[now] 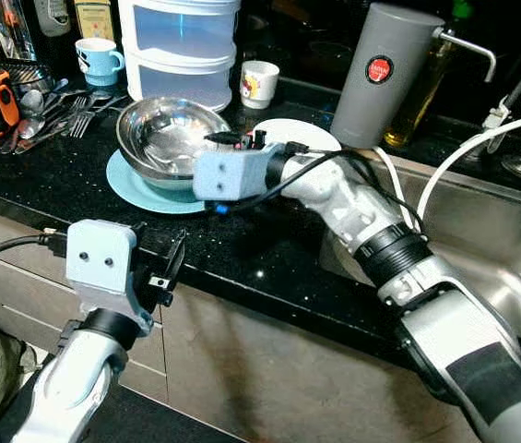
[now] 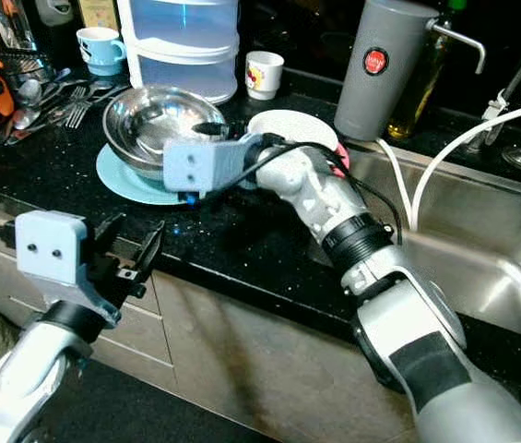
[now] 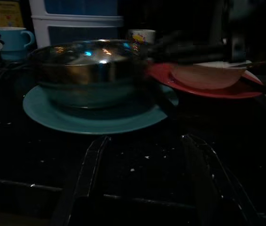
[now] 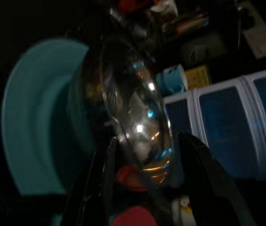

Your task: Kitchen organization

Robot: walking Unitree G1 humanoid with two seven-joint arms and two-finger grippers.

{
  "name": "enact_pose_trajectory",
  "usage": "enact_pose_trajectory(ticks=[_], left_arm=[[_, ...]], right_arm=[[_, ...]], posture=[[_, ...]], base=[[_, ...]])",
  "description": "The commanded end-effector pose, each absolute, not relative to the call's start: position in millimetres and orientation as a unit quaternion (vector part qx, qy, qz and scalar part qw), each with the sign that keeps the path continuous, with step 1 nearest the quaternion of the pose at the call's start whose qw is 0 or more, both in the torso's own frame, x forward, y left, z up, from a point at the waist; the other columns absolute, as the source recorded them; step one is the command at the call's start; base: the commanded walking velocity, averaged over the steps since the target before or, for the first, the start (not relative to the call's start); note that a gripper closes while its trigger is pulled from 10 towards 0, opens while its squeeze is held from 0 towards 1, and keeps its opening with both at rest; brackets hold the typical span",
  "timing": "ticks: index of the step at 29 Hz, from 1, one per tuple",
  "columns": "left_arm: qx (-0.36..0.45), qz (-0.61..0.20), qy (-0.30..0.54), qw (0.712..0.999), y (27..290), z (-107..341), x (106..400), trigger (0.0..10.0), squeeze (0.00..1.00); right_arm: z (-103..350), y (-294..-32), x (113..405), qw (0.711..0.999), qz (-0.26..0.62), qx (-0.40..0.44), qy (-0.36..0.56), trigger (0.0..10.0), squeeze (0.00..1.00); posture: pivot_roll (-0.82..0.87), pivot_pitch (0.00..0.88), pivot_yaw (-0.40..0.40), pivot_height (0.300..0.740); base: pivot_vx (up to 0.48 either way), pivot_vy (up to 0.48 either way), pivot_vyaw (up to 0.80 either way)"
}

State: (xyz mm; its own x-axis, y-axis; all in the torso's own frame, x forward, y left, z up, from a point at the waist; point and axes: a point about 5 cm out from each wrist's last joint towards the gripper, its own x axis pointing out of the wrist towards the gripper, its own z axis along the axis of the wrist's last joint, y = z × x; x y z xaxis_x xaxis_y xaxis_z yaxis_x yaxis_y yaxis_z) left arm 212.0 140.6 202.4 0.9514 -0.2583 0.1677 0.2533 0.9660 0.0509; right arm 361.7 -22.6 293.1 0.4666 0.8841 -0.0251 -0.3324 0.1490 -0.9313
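The fingertips of the right gripper (image 1: 232,140) are concealed at the steel bowl's (image 1: 163,134) rim. The white plate (image 1: 308,135) beside them is largely covered by the arm. The stacked containers (image 1: 179,46) are cut off above.

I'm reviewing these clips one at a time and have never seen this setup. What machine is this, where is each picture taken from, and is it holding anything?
This is a humanoid robot with two silver arms, each ending in a pincer of two black fingers. The two bright pictures come from a stereo camera on its head, looking down at a black kitchen counter. The two dark pictures come from cameras on its wrists, looking along the fingers.

On the counter a steel bowl sits on a teal plate. Beside them lies a white plate on a red one. Behind stand a blue mug, a small white cup, a clear stacked container, cutlery and a grey flask. A sink is on the right.

The right pincer straddles the bowl's rim, open. The left pincer is open at the counter's edge, holding nothing.
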Motion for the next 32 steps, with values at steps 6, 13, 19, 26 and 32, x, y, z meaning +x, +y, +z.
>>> enact_pose_trajectory(ticks=[6,13,19,26,32], left_arm=[[0.010,-0.128,-0.078,0.989,139,197,213,10.0,0.00],[0.010,-0.128,-0.078,0.989,139,198,213,10.0,0.00],[0.009,-0.128,-0.078,0.989,139,198,213,10.0,0.00],[0.010,-0.129,-0.079,0.989,139,198,213,10.0,0.00],[0.009,-0.130,-0.079,0.988,139,198,213,10.0,0.00]], right_arm=[[293,-25,361,0.707,0.444,-0.477,-0.276,10.0,0.00],[287,-28,363,0.682,0.441,-0.522,-0.260,10.0,0.00],[280,-30,368,0.655,0.420,-0.580,-0.242,10.0,0.00],[280,-30,371,0.648,0.401,-0.602,-0.238,10.0,0.00],[282,-29,374,0.652,0.378,-0.611,-0.243,10.0,0.00]], posture=[[0.16,0.012,-0.124,0.740],[0.16,0.011,-0.125,0.740],[0.16,0.012,-0.124,0.740],[0.16,0.010,-0.123,0.740],[0.16,0.009,-0.123,0.740]], base=[[0.000,0.000,0.00],[0.000,0.000,0.00],[0.000,0.000,0.00],[0.000,0.000,0.00],[0.000,0.000,0.00]])
